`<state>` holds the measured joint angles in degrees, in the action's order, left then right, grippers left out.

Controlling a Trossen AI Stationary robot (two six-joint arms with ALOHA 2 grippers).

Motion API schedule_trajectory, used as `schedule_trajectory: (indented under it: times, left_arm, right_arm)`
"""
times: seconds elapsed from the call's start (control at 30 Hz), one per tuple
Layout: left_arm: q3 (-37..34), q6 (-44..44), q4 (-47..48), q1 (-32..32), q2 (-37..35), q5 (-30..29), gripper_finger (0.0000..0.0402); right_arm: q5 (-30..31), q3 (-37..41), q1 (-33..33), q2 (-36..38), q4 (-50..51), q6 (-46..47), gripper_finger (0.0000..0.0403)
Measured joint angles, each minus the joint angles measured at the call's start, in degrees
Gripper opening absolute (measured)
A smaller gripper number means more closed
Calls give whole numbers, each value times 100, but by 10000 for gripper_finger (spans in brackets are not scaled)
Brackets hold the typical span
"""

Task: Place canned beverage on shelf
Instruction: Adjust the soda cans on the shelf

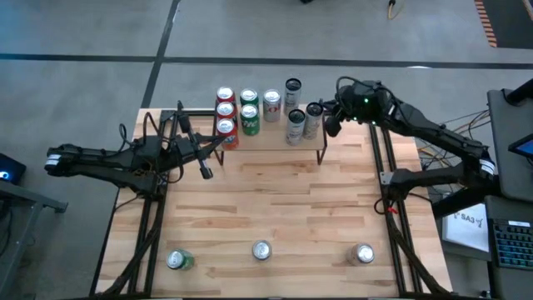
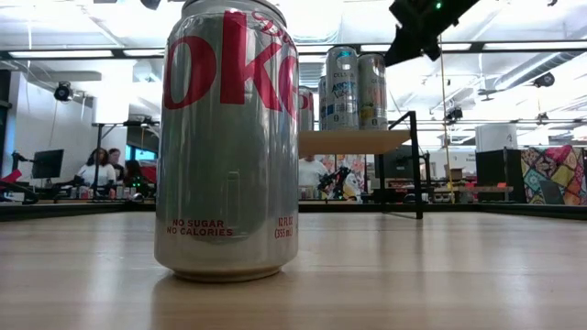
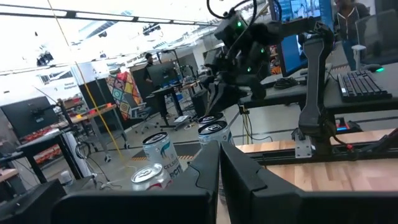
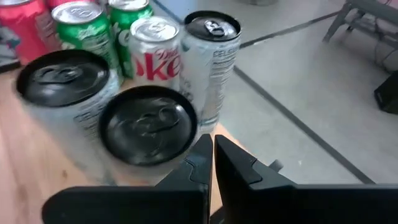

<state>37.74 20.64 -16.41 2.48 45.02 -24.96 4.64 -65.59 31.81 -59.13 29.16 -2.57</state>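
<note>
The right arm's black two-finger gripper [image 1: 332, 127] hangs closed and empty just beside the right-hand end of the small raised light-wood shelf on thin black legs [image 1: 271, 139], its two fingers [image 4: 231, 163] pressed together with nothing between them. Directly ahead of those fingers, in the right wrist view, stand two pale cans with black lids [image 4: 148, 130], and behind them a third black-lidded pale can [image 4: 210, 56], a silver can with red lettering [image 4: 153, 50], two green cans [image 4: 84, 34] and a red can [image 4: 25, 28], all upright and sealed on the shelf. From above, three red cans [image 1: 226, 115] fill the shelf's far-left part, the farthest cluster from the right gripper, with the green pair [image 1: 249, 111] between them and the silver ones. The nearest black-lidded can [image 1: 313, 119] sits at the shelf's right edge, close to the gripper; whether they touch cannot be told. The left arm's dark gripper [image 1: 205, 171] is shut too, holding nothing, off the shelf's left end over the tabletop. Three more upright cans wait well apart from both grippers along the pale wooden table [image 1: 275, 208]'s near edge: a green-sided one [image 1: 176, 260], a silver one [image 1: 261, 250] and another silver one [image 1: 363, 253]. The wide stretch of board between shelf and that row lies bare.
</note>
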Motion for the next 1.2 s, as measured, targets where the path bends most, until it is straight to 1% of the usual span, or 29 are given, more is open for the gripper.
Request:
schedule_trajectory:
  times: [0.1, 0.33, 0.53, 0.67, 0.8, 0.93, 1.0, 1.03, 1.13, 1.17, 1.2]
  left_arm:
    - [0, -41, 5, -2, -1, 0, 0]
    - [-2, -67, 13, -1, -1, 0, 0]
    - [-2, -67, 14, -2, -1, 1, 0]
    - [-2, -67, 13, -1, 1, -1, 0]
    - [-2, -67, 2, 0, 2, -1, 0]
    - [-2, -67, -16, -1, 1, 0, 0]
    - [-2, -86, -30, -2, -1, -1, 0]
    - [-2, -131, -48, -2, 0, 1, 0]
    - [-2, -297, -78, -1, -1, 0, 0]
    - [-2, -367, -105, -1, 2, -2, 0]
    - [-2, -452, -128, -2, 1, -2, 0]
  right_arm:
    - [7, 203, 2, -39, -285, -2, 9]
    - [-69, 229, -30, -20, -178, 111, 9]
    - [-74, -268, -87, 22, 613, 258, 9]
    - [30, -571, -106, 9, 773, 322, 9]
    - [115, -819, 70, -145, 771, 16, 9]
    - [54, -932, 304, -436, 784, -660, 9]
    - [-233, -950, 497, -570, 773, -1010, 9]
    - [-483, -950, 610, -629, 756, -1111, 9]
    - [-1490, -925, 1017, -755, 599, -1301, 9]
    - [-1738, -924, 1132, -789, 563, -1362, 9]
    - [-1848, -924, 1226, -814, 515, -1405, 9]
